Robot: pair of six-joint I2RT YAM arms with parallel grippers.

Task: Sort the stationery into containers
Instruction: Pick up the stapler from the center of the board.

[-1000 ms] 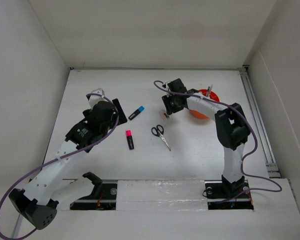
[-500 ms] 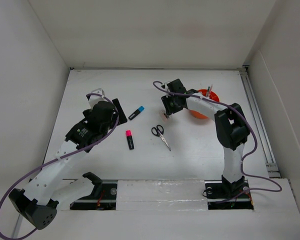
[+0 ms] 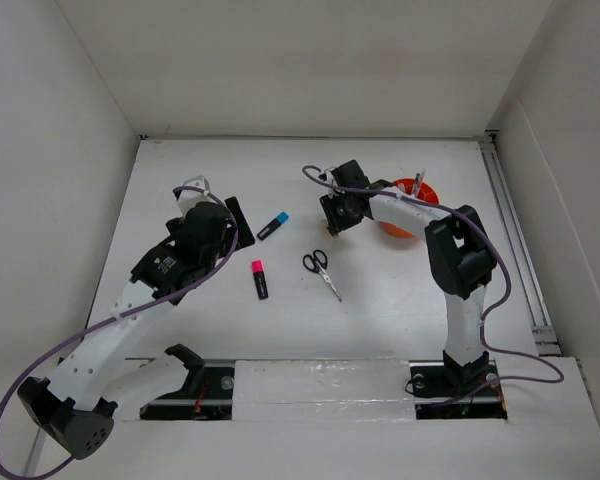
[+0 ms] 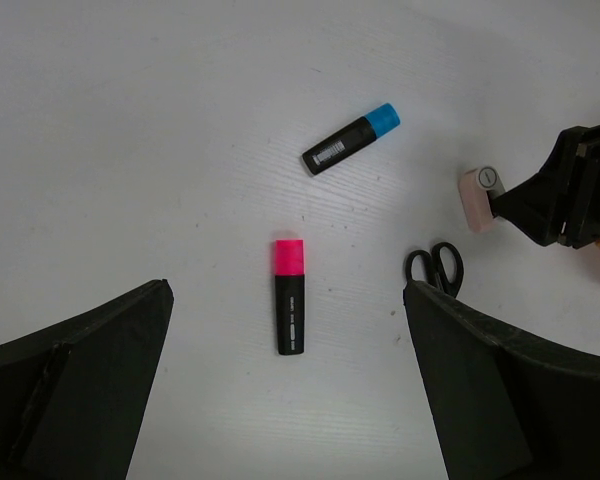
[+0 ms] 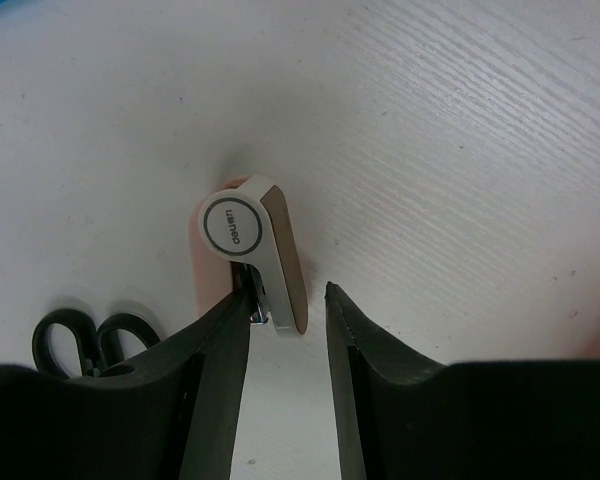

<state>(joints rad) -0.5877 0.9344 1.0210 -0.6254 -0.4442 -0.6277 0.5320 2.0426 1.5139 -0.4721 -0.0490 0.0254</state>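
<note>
pinkish-beige piece point(image 5: 258, 255), round label

White table point(image 3: 280, 320) — highlighter point(image 3: 259, 279), marker point(image 3: 273, 226), scissors point(image 3: 321, 271), tub point(image 3: 412, 206).

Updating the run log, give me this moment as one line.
right gripper: closing on pinkish-beige piece, above table | left gripper: open, empty | highlighter, marker, scissors: on table | tub: behind right arm

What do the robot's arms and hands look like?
Both arms mix white links with chunky black joints. A thin purple cable loops along each. The hands have flat black fingers. Black bases sit at the table's near edge.
</note>
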